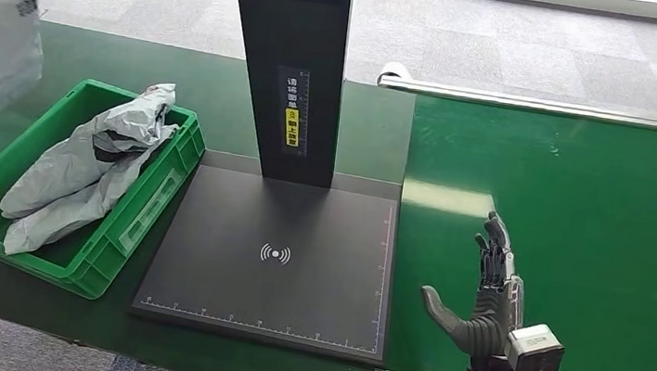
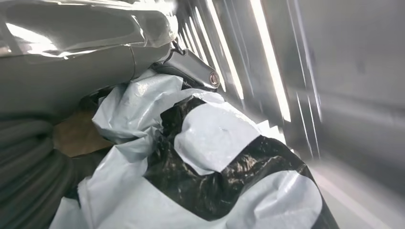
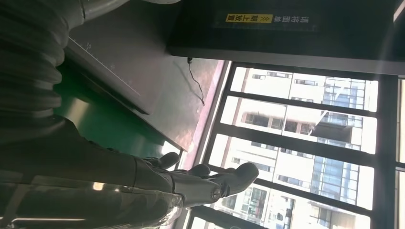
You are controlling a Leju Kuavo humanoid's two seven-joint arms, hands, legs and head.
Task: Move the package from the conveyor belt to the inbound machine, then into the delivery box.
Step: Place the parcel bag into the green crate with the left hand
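Grey plastic package [image 2: 205, 157] is clamped in left hand [image 2: 71, 95], seen close at its wrist cam. Right hand [image 1: 487, 292] hangs over green conveyor belt [image 1: 581, 233], fingers apart, holding nothing. Step prob. the last one: next move needs carrying pkg to delivery box [image 1: 144, 211], far left of right hand, past inbound machine [image 1: 269, 263].

Even overhead light is falling across the head view, and a pale glare patch is shining on the green conveyor belt [image 1: 454, 200] beside the dark scanner plate [image 1: 269, 263]. In the left wrist view, ceiling lights are smearing into blurred streaks. In the right wrist view, bright windows [image 3: 305, 143] are backlighting the robot hand [image 3: 191, 183], leaving it dim.
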